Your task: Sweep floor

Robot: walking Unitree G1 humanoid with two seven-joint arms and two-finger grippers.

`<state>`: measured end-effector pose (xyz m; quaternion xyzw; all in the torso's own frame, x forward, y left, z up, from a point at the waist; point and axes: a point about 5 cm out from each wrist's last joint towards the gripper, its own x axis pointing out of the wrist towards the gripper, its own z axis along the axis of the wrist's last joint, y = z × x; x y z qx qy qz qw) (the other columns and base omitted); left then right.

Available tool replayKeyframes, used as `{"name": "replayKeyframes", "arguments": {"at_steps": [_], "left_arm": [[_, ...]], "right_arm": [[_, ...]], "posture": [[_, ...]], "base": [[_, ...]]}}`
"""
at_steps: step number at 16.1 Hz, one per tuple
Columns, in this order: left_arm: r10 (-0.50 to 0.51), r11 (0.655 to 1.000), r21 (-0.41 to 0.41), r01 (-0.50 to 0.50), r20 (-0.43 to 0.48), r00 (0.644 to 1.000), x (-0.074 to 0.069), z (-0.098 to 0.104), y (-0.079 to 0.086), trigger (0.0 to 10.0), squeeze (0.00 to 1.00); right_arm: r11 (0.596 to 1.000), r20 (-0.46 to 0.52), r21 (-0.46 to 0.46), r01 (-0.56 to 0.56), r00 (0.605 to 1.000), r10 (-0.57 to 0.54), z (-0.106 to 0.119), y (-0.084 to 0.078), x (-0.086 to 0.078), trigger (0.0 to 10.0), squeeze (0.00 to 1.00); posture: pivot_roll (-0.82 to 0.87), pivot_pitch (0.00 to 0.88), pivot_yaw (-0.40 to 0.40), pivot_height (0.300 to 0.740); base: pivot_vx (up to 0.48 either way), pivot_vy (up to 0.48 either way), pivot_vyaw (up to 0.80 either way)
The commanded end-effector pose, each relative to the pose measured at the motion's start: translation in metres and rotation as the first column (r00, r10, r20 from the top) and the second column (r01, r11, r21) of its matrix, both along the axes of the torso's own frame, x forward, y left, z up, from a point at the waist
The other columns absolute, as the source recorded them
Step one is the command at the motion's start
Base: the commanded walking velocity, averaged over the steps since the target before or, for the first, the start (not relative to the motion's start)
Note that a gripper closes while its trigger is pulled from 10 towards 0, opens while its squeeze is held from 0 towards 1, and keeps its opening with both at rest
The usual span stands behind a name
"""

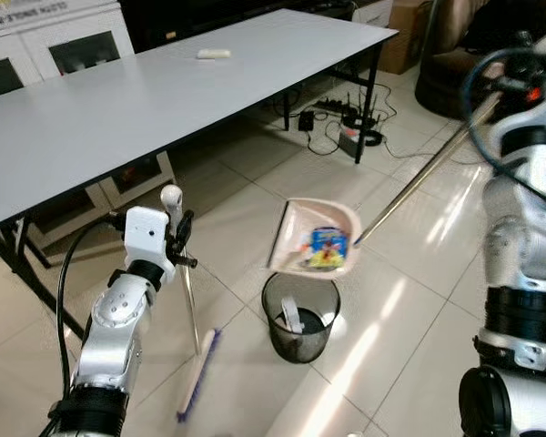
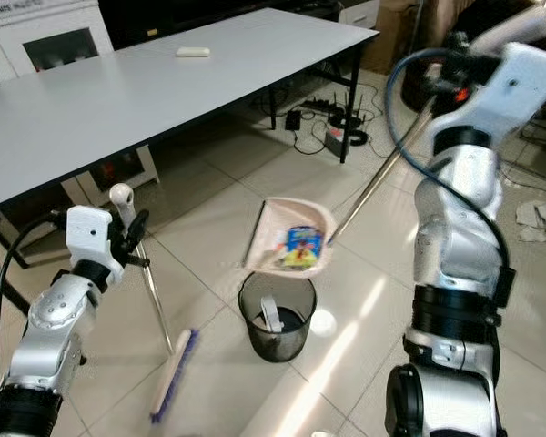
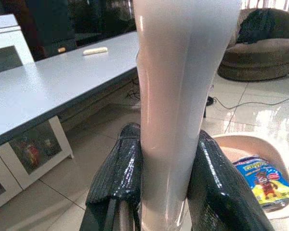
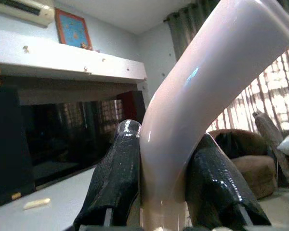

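the left tool [image 3: 166, 192] is clamped on the pale handle of the broom [image 1: 197, 373], both black fingers [image 3: 120, 173] pressed against the grip. the broom stands tilted on the tiled floor [image 1: 409, 300], its purple-bristled head resting on the tiles near the robot's left side, the rounded handle end rising just above the tool.

the right tool [image 4: 159, 187] is closed around the curved pale grip of the dustpan handle [image 4: 207, 82] — fingers in contact on both sides. the long metal shaft [image 1: 428, 173] runs down from the raised right arm to the dustpan [image 1: 314, 238].

the dustpan is held in the air, tilted, directly above the black mesh bin [image 1: 299, 317]; pan and bin are close but apart. inside the pan lie a blue and yellow wrapper [image 1: 328, 246] and some smaller scraps. the bin stands upright on the floor and holds a pale item that cannot be identified.

behind, a long grey desk [image 1: 118, 109] carries a small pale object [image 1: 213, 54]. cables and a power strip [image 1: 350, 123] lie on the floor beyond the desk's far leg. a brown beanbag [image 3: 260, 53] sits off to the right — well apart from the work area.
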<state>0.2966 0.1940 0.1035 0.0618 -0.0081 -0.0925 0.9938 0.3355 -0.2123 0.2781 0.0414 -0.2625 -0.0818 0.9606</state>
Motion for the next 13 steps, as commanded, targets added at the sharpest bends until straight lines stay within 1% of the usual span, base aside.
{"name": "replayKeyframes", "arguments": {"at_steps": [1, 2, 3, 5, 8, 10, 11, 12, 13], "left_arm": [[-0.005, 1.000, 0.017, 0.004, 0.039, 0.999, 0.006, 0.012, 0.002, 10.0, 0.00], [-0.015, 0.999, 0.030, 0.014, 0.034, 0.999, 0.005, 0.011, 0.001, 10.0, 0.00], [-0.015, 0.999, 0.029, 0.014, 0.034, 0.999, 0.005, 0.011, 0.001, 10.0, 0.00], [-0.009, 1.000, 0.026, 0.008, 0.035, 0.999, 0.005, 0.011, 0.001, 10.0, 0.00], [-0.006, 1.000, 0.027, 0.005, 0.036, 0.999, 0.004, 0.011, 0.001, 10.0, 0.00], [-0.007, 0.999, 0.033, 0.006, 0.033, 0.999, 0.003, 0.010, 0.000, 10.0, 0.00], [-0.007, 0.999, 0.035, 0.006, 0.031, 0.999, 0.003, 0.009, 0.000, 10.0, 0.00], [-0.008, 0.999, 0.038, 0.007, 0.029, 1.000, 0.002, 0.009, 0.000, 10.0, 0.00], [-0.009, 0.999, 0.039, 0.008, 0.028, 1.000, 0.002, 0.008, 0.000, 10.0, 0.00]], "right_arm": [[0.998, 0.057, -0.051, -0.029, 0.998, 0.032, 0.011, 0.009, 0.002, 10.0, 0.00], [0.991, 0.042, -0.123, -0.056, 0.997, 0.061, 0.002, 0.020, 0.007, 10.0, 0.00], [0.981, 0.034, -0.180, -0.072, 0.996, 0.080, -0.004, 0.027, 0.009, 10.0, 0.00], [0.969, 0.044, -0.228, -0.097, 0.993, 0.110, -0.009, 0.038, 0.009, 10.0, 0.00], [0.940, 0.078, -0.301, -0.159, 0.979, 0.190, -0.015, 0.063, 0.004, 10.0, 0.00], [0.901, 0.092, -0.381, -0.210, 0.960, 0.263, -0.020, 0.081, -0.001, 10.0, 0.00], [0.872, 0.096, -0.433, -0.228, 0.950, 0.296, -0.021, 0.088, -0.002, 10.0, 0.00], [0.832, 0.081, -0.498, -0.247, 0.941, 0.328, -0.025, 0.096, -0.003, 10.0, 0.00], [0.802, 0.072, -0.540, -0.256, 0.935, 0.346, -0.028, 0.102, -0.005, 10.0, 0.00]], "posture": [[0.00, 0.010, 0.080, 0.740], [0.00, 0.010, 0.077, 0.740], [0.01, 0.010, 0.073, 0.740], [0.01, 0.013, 0.069, 0.740], [0.01, 0.017, 0.062, 0.740], [0.01, 0.016, 0.058, 0.740], [0.01, 0.018, 0.058, 0.740], [0.01, 0.018, 0.056, 0.740], [0.02, 0.019, 0.053, 0.740]], "base": [[0.000, 0.000, 0.00], [0.000, 0.000, 0.00], [0.000, 0.000, 0.00], [0.000, 0.000, 0.00], [0.000, 0.000, 0.00], [0.000, 0.000, 0.00], [0.000, 0.000, 0.00], [0.000, 0.000, 0.00], [0.000, 0.000, 0.00]]}}
